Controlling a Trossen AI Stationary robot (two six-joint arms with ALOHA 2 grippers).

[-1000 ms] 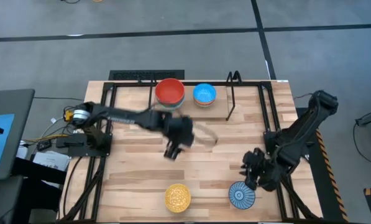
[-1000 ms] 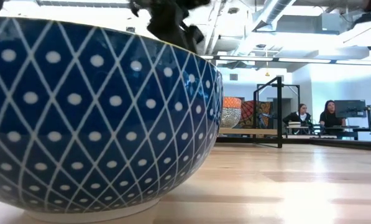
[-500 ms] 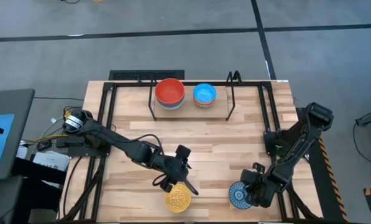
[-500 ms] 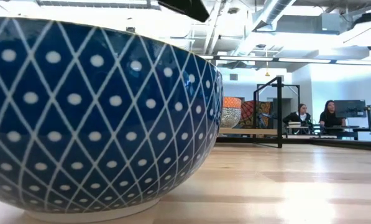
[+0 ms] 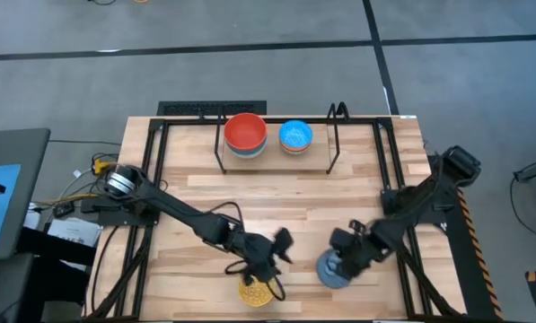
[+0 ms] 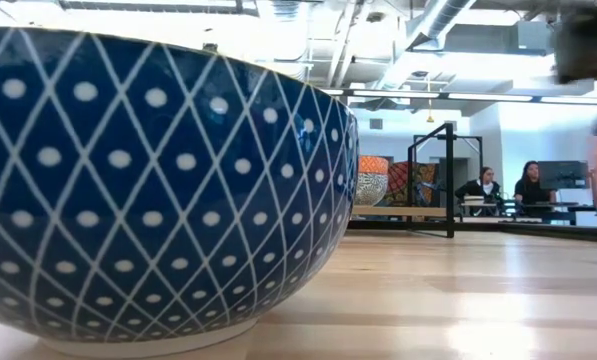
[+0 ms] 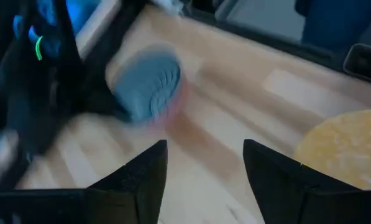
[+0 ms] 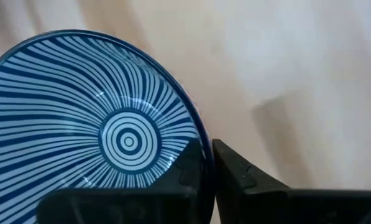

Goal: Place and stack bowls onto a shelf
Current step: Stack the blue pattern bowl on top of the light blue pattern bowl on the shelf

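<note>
A blue-white patterned bowl point(image 5: 332, 271), striped inside point(image 8: 110, 124), sits near the front right of the table with my right gripper point(image 5: 341, 255) shut on it. A yellow patterned bowl point(image 5: 257, 291) rests on the table at the front middle. My left gripper point(image 5: 275, 262) hovers open over its far right side, touching nothing; its fingers point(image 7: 149, 174) stand about half open, the yellow bowl point(image 7: 347, 149) beside them. On the shelf point(image 5: 333, 144) at the back stand a stack topped by a red bowl point(image 5: 245, 132) and a stack topped by a light blue bowl point(image 5: 294, 135). My right gripper pinches the bowl's rim point(image 8: 196, 138) with one finger inside the bowl and one outside point(image 8: 235, 171). The fingers come steeply from above. The bowl looks tipped in the high view. Whether its foot is clear of the table, I cannot tell.
A large dark blue bowl with a white lattice and dots point(image 6: 158, 180) stands right in front of the low camera. Black frame rails point(image 5: 151, 179) run along both table sides. Bare wood lies between the shelf and the two front bowls. People sit far off in the room point(image 6: 488, 185).
My left gripper has swung from the table's middle toward the near edge, rolling as it went, and now stands over the yellow bowl. My right gripper has dropped onto the blue-white bowl, taken hold of its rim and carried it a little toward the table's left.
</note>
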